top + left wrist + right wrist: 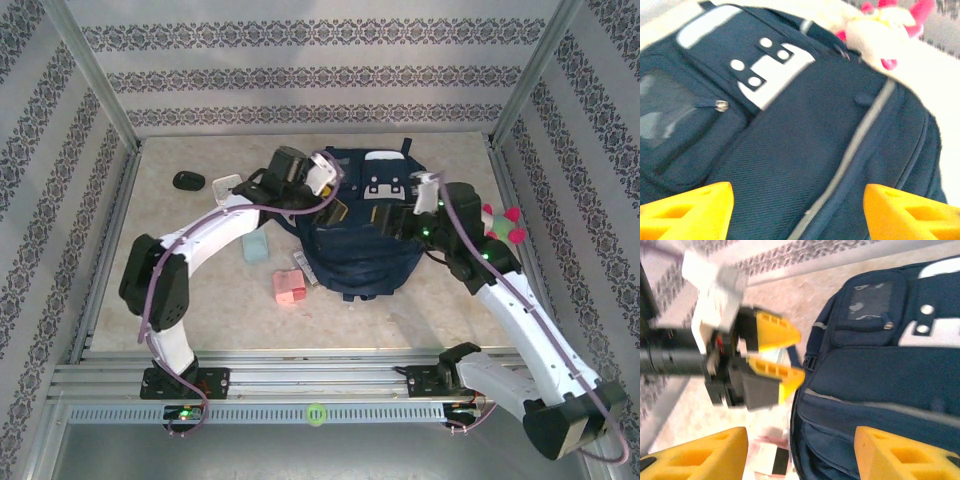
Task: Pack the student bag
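Student bag [365, 235] flat at mid-table, flanked for access. Left gripper [797, 197] over its front, jaws spread, empty (probably seeking the opening). Right gripper [800, 440] likewise spread. Pink box [290, 287] beside its near-left corner, unpacked.

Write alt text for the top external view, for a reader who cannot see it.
A dark navy student bag lies on the table, the left hand at its left edge, the right hand at its right. A pink box and pale blue box lie to its left, a plush toy to its right.
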`<act>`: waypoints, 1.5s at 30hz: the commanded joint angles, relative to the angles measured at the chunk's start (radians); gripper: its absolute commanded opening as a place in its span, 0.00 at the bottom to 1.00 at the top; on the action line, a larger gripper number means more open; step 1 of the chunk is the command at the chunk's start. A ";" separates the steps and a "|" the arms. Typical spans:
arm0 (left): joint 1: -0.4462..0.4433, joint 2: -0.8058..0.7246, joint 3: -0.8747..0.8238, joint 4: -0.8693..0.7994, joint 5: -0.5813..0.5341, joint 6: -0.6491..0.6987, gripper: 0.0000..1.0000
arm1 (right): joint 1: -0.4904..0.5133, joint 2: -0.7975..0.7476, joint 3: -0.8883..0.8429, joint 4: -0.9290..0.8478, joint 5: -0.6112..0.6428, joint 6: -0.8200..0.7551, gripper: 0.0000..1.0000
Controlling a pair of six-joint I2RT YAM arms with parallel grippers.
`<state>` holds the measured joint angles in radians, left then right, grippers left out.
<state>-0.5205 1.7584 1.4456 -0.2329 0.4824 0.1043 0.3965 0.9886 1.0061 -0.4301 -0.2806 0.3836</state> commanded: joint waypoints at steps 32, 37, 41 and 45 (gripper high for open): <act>0.253 -0.004 -0.201 -0.035 -0.038 -0.328 0.70 | 0.371 0.239 -0.088 -0.117 0.270 -0.982 0.71; 0.270 -0.034 -0.241 0.007 -0.039 -0.343 0.70 | 0.407 0.303 -0.110 -0.070 0.293 -0.976 0.75; 0.271 -0.054 -0.266 0.023 -0.056 -0.354 0.70 | 0.406 0.357 -0.103 -0.050 0.302 -0.964 0.76; 0.265 -0.078 -0.278 -0.047 -0.043 -0.433 0.66 | 0.338 0.520 -0.149 0.149 0.306 -0.960 0.67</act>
<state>-0.2600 1.7329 1.1881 -0.2420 0.4301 -0.2478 0.7815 1.4101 0.9001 -0.4088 0.0002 -0.5804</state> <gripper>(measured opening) 0.667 0.694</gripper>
